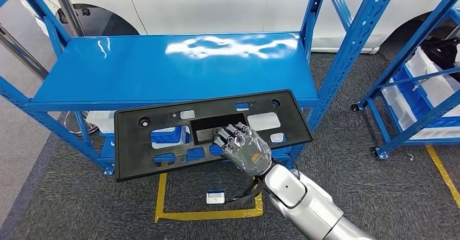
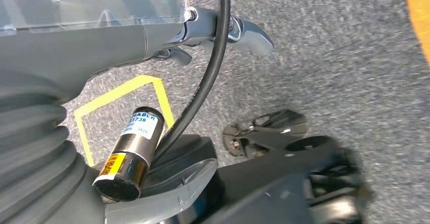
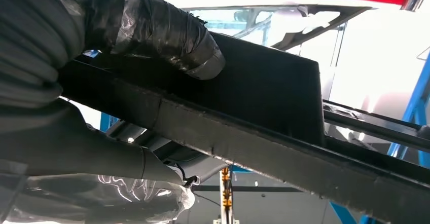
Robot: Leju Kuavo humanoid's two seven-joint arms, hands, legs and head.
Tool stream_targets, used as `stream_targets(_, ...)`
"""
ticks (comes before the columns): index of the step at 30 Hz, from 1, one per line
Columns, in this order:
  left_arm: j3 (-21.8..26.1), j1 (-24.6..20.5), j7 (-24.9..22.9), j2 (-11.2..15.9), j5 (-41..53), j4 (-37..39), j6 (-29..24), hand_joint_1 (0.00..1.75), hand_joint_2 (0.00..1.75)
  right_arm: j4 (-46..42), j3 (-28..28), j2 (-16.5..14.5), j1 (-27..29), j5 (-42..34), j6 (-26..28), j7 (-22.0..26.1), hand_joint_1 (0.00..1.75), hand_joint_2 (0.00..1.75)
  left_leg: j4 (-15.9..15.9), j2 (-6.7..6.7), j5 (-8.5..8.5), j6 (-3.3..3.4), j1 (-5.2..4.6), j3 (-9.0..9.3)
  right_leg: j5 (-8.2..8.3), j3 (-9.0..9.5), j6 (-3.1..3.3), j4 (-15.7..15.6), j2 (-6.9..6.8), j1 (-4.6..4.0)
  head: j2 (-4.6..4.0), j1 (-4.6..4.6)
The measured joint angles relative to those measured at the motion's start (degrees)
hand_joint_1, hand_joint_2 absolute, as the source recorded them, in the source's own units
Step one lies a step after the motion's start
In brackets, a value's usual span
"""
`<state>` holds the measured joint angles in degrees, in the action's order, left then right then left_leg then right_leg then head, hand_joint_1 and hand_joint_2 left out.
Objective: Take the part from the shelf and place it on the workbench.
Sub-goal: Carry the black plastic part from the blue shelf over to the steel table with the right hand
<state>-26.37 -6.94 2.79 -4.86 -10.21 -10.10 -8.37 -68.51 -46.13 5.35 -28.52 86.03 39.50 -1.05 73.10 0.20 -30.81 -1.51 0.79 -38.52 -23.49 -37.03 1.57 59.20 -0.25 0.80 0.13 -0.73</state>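
The part (image 1: 163,121) is a long flat black plastic panel with several cut-outs. It hangs in the air just in front of the blue shelf (image 1: 163,66), tilted a little down to the left. My right hand (image 1: 244,145) grips its near edge at the middle, fingers lying over the top by the rectangular recess. In the right wrist view the thumb (image 3: 152,29) presses on the panel's dark underside (image 3: 263,87). My left hand (image 2: 223,31) hangs over the grey carpet with its fingers open and nothing in them.
The blue shelf's top board is bare, with bins (image 1: 168,137) on a lower level. A white vehicle (image 1: 217,1) stands behind it. A second blue rack with white and blue bins (image 1: 423,88) stands at the right. Yellow floor tape (image 1: 206,214) marks the carpet.
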Motion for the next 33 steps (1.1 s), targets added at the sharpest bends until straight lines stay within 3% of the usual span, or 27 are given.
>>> stream_targets(1, 0.0, -0.1, -0.1, 0.0, 0.0, 0.0, -0.2, 0.0, 1.75, 0.0, 0.1, 0.0, 0.0, 0.1, 0.0, 0.0, 1.75, 1.75, -3.0, -0.01, 1.48, 0.15, 0.0, 2.66, 0.59, -0.74, -0.16, 0.1, 0.02, 0.0, 0.0, 0.01)
stream_targets(2, 0.0, -0.3, -0.1, 0.0, 0.1, 0.0, -0.3, 0.0, 1.75, 0.0, 0.2, 0.0, 0.0, 0.3, 0.0, -0.1, 1.75, 1.75, -7.3, -0.05, 1.93, 0.4, -0.11, 5.91, 1.13, -1.37, -0.41, 0.2, 0.05, -0.06, 0.0, 0.01)
stream_targets(4, 0.0, -0.6, -0.2, 0.0, 0.1, 0.0, -0.6, 0.0, 1.75, 0.0, 0.6, 0.1, -0.1, 0.6, 0.0, -0.2, 1.75, 1.75, -13.9, -0.22, 1.2, 1.06, -0.4, 10.21, 2.2, -1.95, -1.02, 0.2, 0.06, -0.14, 0.0, -0.03)
stream_targets(5, 0.0, -0.7, -0.2, 0.0, 0.1, 0.0, -0.7, 0.0, 1.75, -0.1, 0.8, 0.1, -0.1, 0.7, 0.0, -0.3, 1.75, 1.75, -15.5, -0.3, 0.74, 1.43, -0.59, 10.92, 2.79, -2.04, -1.41, 0.0, 0.04, -0.14, 0.0, -0.03)
stream_targets(7, 0.0, -0.7, -0.2, 0.1, 0.1, 0.0, -0.8, 0.0, 1.75, -0.2, 1.1, 0.2, -0.2, 0.8, 0.0, -0.2, 1.75, 1.75, -15.9, -0.23, 1.66, 2.24, -0.56, 10.23, 3.83, -2.11, -2.15, -0.5, 0.1, -0.08, 0.0, -0.02)
stream_targets(8, 0.0, -0.7, -0.3, 0.1, 0.0, 0.0, -0.8, 0.0, 1.75, -0.3, 1.3, 0.3, -0.2, 0.9, 0.0, -0.2, 1.75, 1.75, -16.1, -0.09, 2.36, 2.73, -0.45, 9.8, 3.39, -2.42, -2.44, -0.3, 0.19, -0.07, 0.0, 0.01)
stream_targets(9, 0.0, -0.7, -0.3, 0.2, 0.0, 0.0, -0.8, 0.0, 1.75, -0.3, 1.4, 0.4, -0.2, 0.9, 0.0, -0.1, 1.75, 1.75, -16.3, 0.07, 3.2, 3.24, -0.31, 9.17, 1.62, -3.01, -2.64, 0.9, 0.26, -0.05, 0.0, 0.01)
stream_targets(10, 0.0, -0.7, -0.4, 0.3, -0.1, 0.0, -0.6, 0.0, 1.75, -0.3, 1.4, 0.5, -0.2, 0.9, 0.0, -0.1, 1.75, 1.75, -16.5, 0.22, 4.06, 3.64, -0.21, 8.38, -1.23, -3.87, -2.76, 3.4, 0.32, 0.0, 0.0, 0.02)
stream_targets(12, 0.0, -0.6, -0.5, 0.5, -0.3, 0.0, -0.3, 0.0, 1.75, -0.2, 1.6, 0.6, -0.1, 0.6, 0.0, 0.0, 1.75, 1.75, -16.4, 0.31, 5.57, 4.04, -0.36, 6.48, -7.14, -5.77, -2.97, 10.8, 0.3, 0.05, 0.0, 0.01)
stream_targets(13, 0.0, -0.5, -0.6, 0.6, -0.3, 0.0, -0.1, 0.0, 1.75, -0.1, 1.6, 0.7, 0.0, 0.4, 0.0, 0.0, 1.75, 1.75, -16.3, 0.32, 6.29, 4.01, -0.46, 5.49, -8.31, -6.21, -3.08, 14.3, 0.3, 0.04, 0.0, 0.01)
stream_targets(14, 0.0, -0.3, -0.7, 0.6, -0.3, 0.0, 0.0, 0.0, 1.75, -0.1, 1.6, 0.7, 0.1, 0.2, 0.0, 0.1, 1.75, 1.75, -16.2, 0.34, 6.95, 3.96, -0.54, 4.53, -8.06, -5.87, -3.1, 16.2, 0.3, 0.02, 0.0, 0.02)
stream_targets(15, 0.0, -0.2, -0.7, 0.6, -0.3, 0.0, 0.1, 0.0, 1.75, -0.1, 1.7, 0.7, 0.2, 0.0, 0.0, 0.2, 1.75, 1.75, -16.1, 0.35, 7.59, 3.87, -0.61, 3.56, -6.92, -4.51, -3.02, 16.2, 0.29, 0.01, 0.0, 0.02)
stream_targets(17, 0.0, 0.0, -0.8, 0.7, -0.2, 0.0, 0.2, 0.0, 1.75, -0.1, 1.8, 0.8, 0.2, -0.3, 0.0, 0.4, 1.75, 1.75, -15.6, 0.34, 8.59, 3.59, -0.71, 1.99, -4.93, 1.21, -2.47, 10.0, 0.29, -0.12, 0.0, 0.02)
stream_targets(19, 0.0, 0.0, -0.9, 0.7, -0.1, 0.0, 0.2, 0.0, 1.75, -0.3, 2.1, 0.8, 0.0, -0.4, 0.0, 0.6, 1.75, 1.75, -15.1, 0.31, 9.41, 3.09, -0.84, 1.08, -5.92, 6.73, -1.88, 2.1, 0.27, -0.45, 0.0, 0.04)
stream_targets(20, 0.0, 0.0, -0.9, 0.7, 0.0, 0.0, 0.2, 0.0, 1.75, -0.3, 2.2, 0.9, 0.0, -0.5, 0.1, 0.6, 1.75, 1.75, -15.0, 0.31, 9.86, 2.75, -0.84, 0.89, -6.61, 8.0, -1.62, 0.0, 0.25, -0.66, 0.0, 0.04)
stream_targets(22, 0.0, 0.1, -0.9, 0.8, 0.1, 0.0, 0.2, 0.0, 1.75, -0.4, 2.4, 0.9, 0.0, -0.5, 0.1, 0.6, 1.75, 1.75, -15.3, 0.25, 10.78, 2.04, -0.8, 0.68, -6.09, 7.8, -1.06, -0.9, 0.19, -0.72, 0.0, 0.01)
stream_targets(23, 0.0, 0.1, -0.9, 0.8, 0.2, 0.0, 0.2, 0.0, 1.75, -0.4, 2.5, 0.9, 0.0, -0.5, 0.1, 0.6, 1.75, 1.75, -15.0, 0.15, 10.32, 1.71, -0.75, 0.27, -5.42, 7.35, -0.62, -1.1, 0.12, -0.57, 0.0, 0.02)
stream_targets(25, 0.0, 0.2, -0.9, 1.0, 0.2, 0.0, 0.3, 0.0, 1.75, -0.4, 2.5, 0.9, 0.0, -0.4, 0.1, 0.7, 1.75, 1.75, -11.9, -0.06, 6.61, 1.14, -0.6, -1.18, -3.88, 6.08, 0.11, -1.5, -0.01, -0.18, 0.0, 0.1)
stream_targets(27, 0.0, 0.2, -0.8, 1.0, 0.3, 0.0, 0.3, 0.0, 1.75, -0.3, 2.6, 0.9, 0.0, -0.4, 0.1, 0.7, 1.75, 1.75, -4.9, -0.1, 1.18, 0.58, -0.33, -3.1, -2.55, 4.39, 0.34, -1.5, -0.04, -0.21, 0.0, 0.17)
stream_targets(28, 0.0, 0.2, -0.6, 1.0, 0.3, 0.0, 0.3, 0.0, 1.75, -0.1, 2.6, 0.9, 0.1, -0.3, 0.1, 0.7, 1.75, 1.75, -1.5, -0.09, -0.34, 0.33, -0.21, -3.71, -1.94, 3.52, 0.28, -1.4, -0.05, -0.22, 0.0, 0.16)
stream_targets(29, 0.0, 0.2, -0.4, 1.1, 0.3, 0.0, 0.3, 0.0, 1.75, 0.0, 2.6, 0.9, 0.1, -0.3, 0.1, 0.7, 1.75, 1.75, 0.6, -0.08, -0.59, 0.14, -0.11, -3.58, -1.35, 2.62, 0.19, -1.2, -0.07, -0.21, 0.0, 0.16)
stream_targets(30, 0.0, 0.1, -0.2, 1.1, 0.3, 0.0, 0.3, 0.0, 1.75, 0.1, 2.6, 0.9, 0.1, -0.2, 0.1, 0.7, 1.75, 1.75, 0.7, -0.07, 0.3, 0.03, -0.04, -2.43, -0.83, 1.72, 0.06, -0.9, -0.08, -0.18, 0.0, 0.16)
stream_targets(31, 0.0, 0.0, -0.1, 1.2, 0.4, 0.0, 0.3, 0.0, 1.75, 0.2, 2.6, 0.9, 0.1, 0.0, 0.1, 0.6, 1.75, 1.75, -1.5, -0.07, 1.75, 0.02, 0.02, -0.17, -0.39, 0.9, -0.09, -0.6, -0.08, -0.13, 0.0, 0.16)
stream_targets(33, 0.0, -0.3, 0.0, 1.3, 0.5, 0.0, 0.2, 0.0, 1.75, 0.0, 2.7, 0.8, 0.2, 0.5, 0.1, 0.5, 1.75, 1.75, -9.5, -0.11, 2.8, 0.26, -0.02, 5.79, 0.36, -0.41, -0.58, 0.0, -0.08, -0.12, 0.0, 0.17)
